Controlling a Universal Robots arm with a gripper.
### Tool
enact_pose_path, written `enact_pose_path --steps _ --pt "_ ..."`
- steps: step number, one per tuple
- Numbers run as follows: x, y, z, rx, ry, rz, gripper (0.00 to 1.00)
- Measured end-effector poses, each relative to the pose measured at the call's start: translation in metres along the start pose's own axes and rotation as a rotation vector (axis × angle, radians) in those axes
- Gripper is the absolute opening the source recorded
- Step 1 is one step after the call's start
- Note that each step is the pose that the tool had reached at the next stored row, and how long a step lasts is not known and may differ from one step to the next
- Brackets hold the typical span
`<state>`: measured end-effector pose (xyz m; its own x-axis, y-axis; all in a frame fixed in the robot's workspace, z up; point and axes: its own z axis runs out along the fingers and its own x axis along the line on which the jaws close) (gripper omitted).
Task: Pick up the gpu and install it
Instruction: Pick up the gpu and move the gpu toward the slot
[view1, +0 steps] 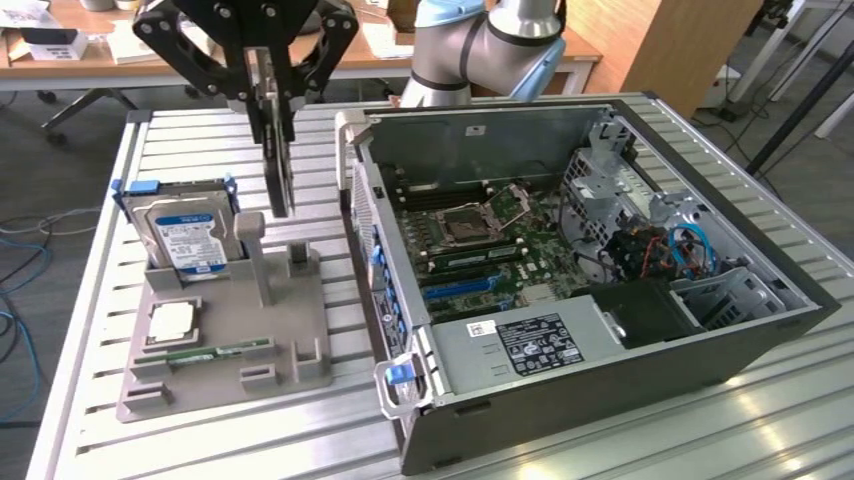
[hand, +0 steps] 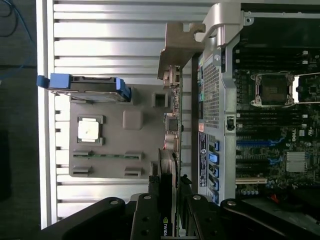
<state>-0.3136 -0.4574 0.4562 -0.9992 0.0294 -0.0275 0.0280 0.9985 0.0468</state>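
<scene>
The gpu (view1: 278, 150) is a thin dark card hanging upright and edge-on from my gripper (view1: 274, 95), whose black fingers are shut on its top edge. It hangs above the grey holder (view1: 267, 330), clear of it, just off the open computer case (view1: 601, 250) on the exterior view's left. In the wrist view the gpu (hand: 172, 145) runs as a narrow strip away from my gripper (hand: 170, 202). Its silver bracket (hand: 177, 50) is at the far end, beside the case's rear wall (hand: 215, 90). The motherboard's blue slots (view1: 461, 290) lie bare inside the case.
On the grey holder (hand: 115, 145) stand a hard drive (view1: 187, 235) with blue rails, a processor chip (view1: 174, 320) and a green memory stick (view1: 214, 352). All of it sits on a slatted metal table (view1: 641, 440). Desks stand behind.
</scene>
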Motion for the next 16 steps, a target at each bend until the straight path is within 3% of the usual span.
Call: enact_pose_path --steps 7,16 --pt "-0.002 0.0002 -0.0023 0.0001 0.0003 -0.001 0.26" --pt "-0.030 0.0009 -0.0014 0.0000 0.0002 0.000 0.26"
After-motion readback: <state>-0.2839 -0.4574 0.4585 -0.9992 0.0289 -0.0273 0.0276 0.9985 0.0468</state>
